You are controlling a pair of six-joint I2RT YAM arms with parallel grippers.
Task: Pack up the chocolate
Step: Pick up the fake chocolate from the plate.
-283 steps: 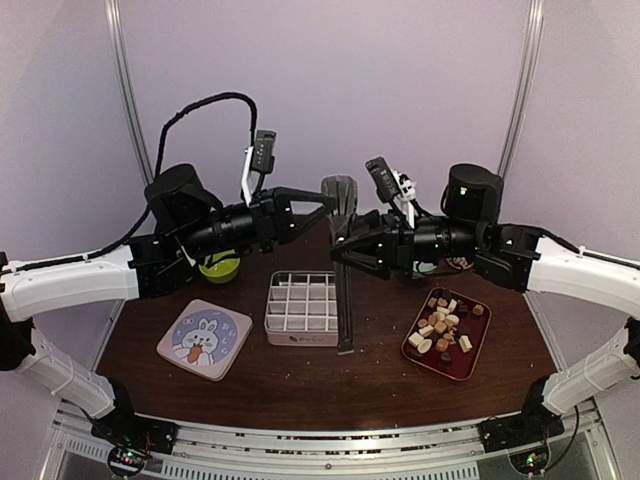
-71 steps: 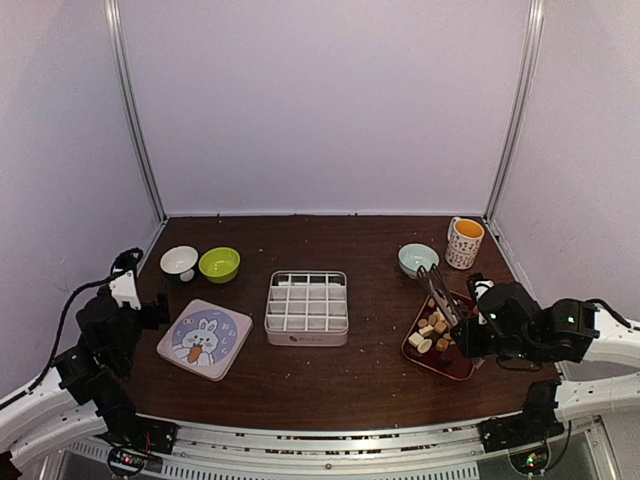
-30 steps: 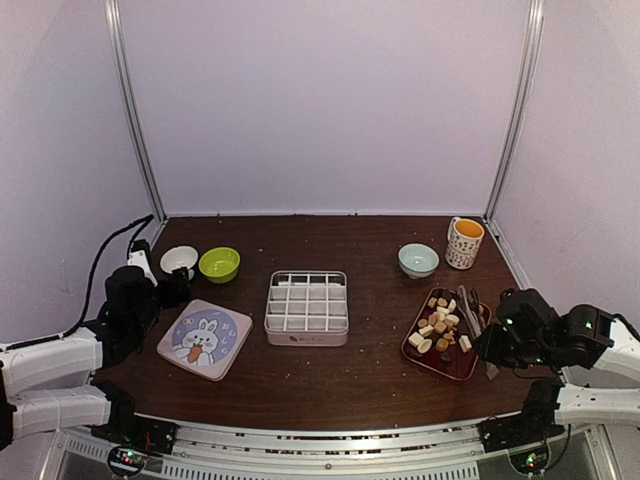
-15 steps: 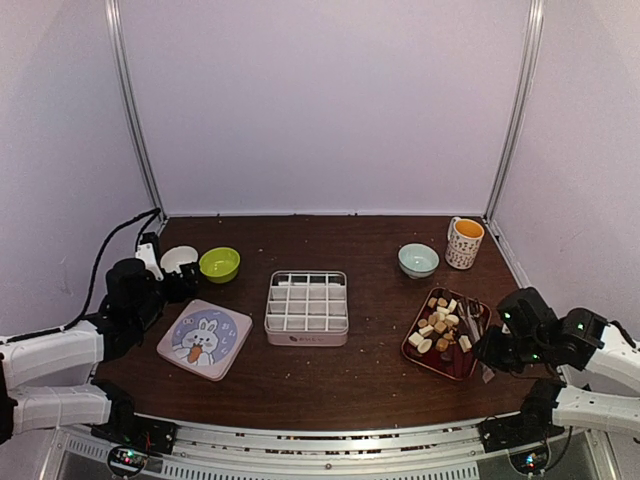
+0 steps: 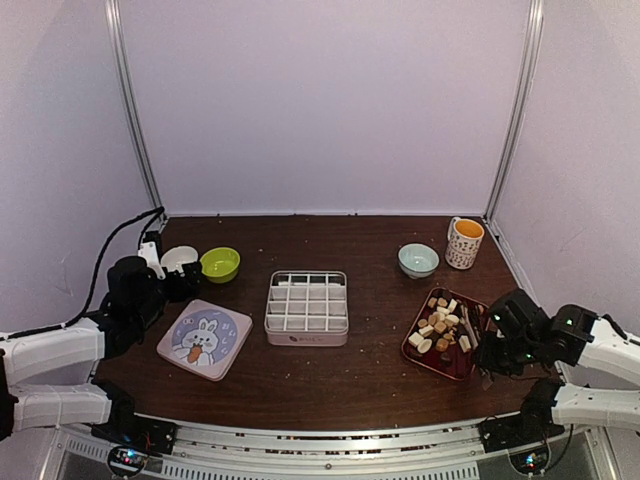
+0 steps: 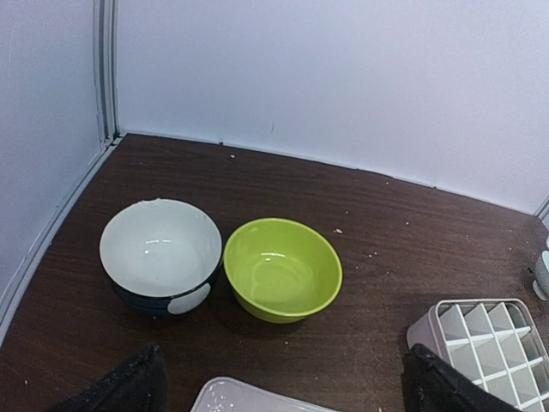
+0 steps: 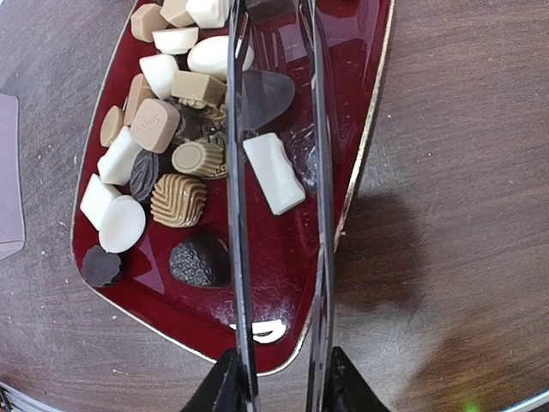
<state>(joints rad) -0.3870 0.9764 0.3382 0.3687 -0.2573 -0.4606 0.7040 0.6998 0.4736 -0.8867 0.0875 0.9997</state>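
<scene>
The chocolate (image 5: 438, 328) (image 7: 178, 161) is a heap of cream, tan and dark pieces on a dark red tray (image 5: 456, 369) (image 7: 283, 249) at the right. My right gripper (image 5: 492, 350) (image 7: 279, 378) is shut on metal tongs (image 5: 470, 326) (image 7: 237, 215). Their two arms reach out over the tray's right half, with a white block (image 7: 274, 172) lying between them. A white divided box (image 5: 307, 305) (image 6: 485, 335) stands empty at the table's middle. My left gripper (image 5: 185, 283) (image 6: 283, 386) is open and empty, low over the table before two bowls.
A green bowl (image 5: 220, 264) (image 6: 281, 268) and a white bowl (image 5: 179, 258) (image 6: 159, 251) sit at the back left. The rabbit-printed lid (image 5: 204, 339) (image 6: 257, 396) lies left of the box. A pale blue bowl (image 5: 418, 259) and a mug (image 5: 465, 242) stand behind the tray.
My right gripper has moved far to the right with the tongs, which now lie over the tray. My left arm has moved far left and down toward the bowls.
</scene>
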